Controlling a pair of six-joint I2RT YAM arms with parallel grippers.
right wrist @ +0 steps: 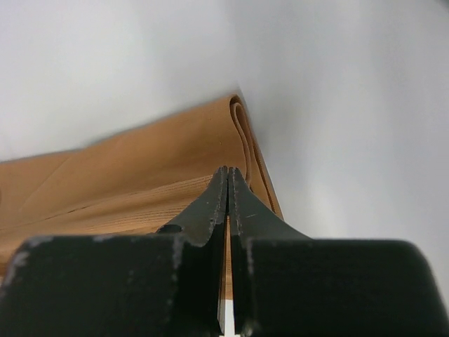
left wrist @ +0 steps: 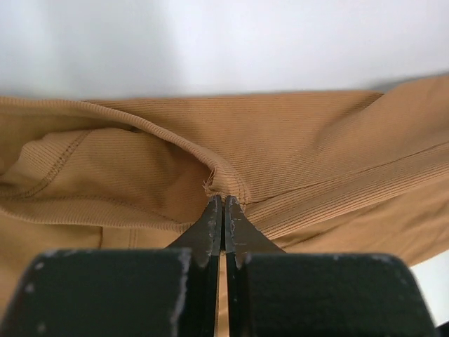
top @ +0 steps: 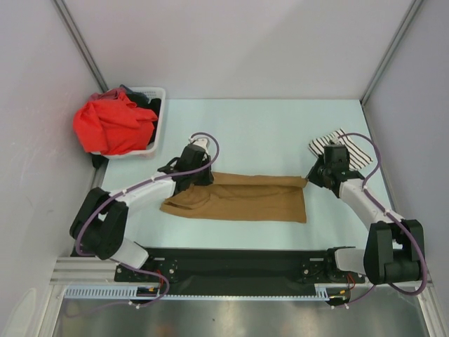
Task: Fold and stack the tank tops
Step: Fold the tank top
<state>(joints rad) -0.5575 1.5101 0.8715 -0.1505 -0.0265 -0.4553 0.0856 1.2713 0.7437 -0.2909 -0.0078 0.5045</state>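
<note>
The tan-brown tank top (top: 238, 199) lies flat and wide across the middle of the table. My left gripper (top: 205, 178) is shut on its far left edge; in the left wrist view the jaws (left wrist: 223, 201) pinch a hemmed fold of the ribbed tan cloth (left wrist: 302, 147). My right gripper (top: 311, 180) is shut on its far right corner; in the right wrist view the closed tips (right wrist: 228, 173) hold the folded edge of the cloth (right wrist: 140, 175). The striped white tank top (top: 349, 146) lies folded at the far right, partly hidden behind my right gripper.
A white laundry basket (top: 158, 116) stands at the far left with a red cloth (top: 112, 126) and dark cloth heaped in it. Grey walls close in the table on the left, right and back.
</note>
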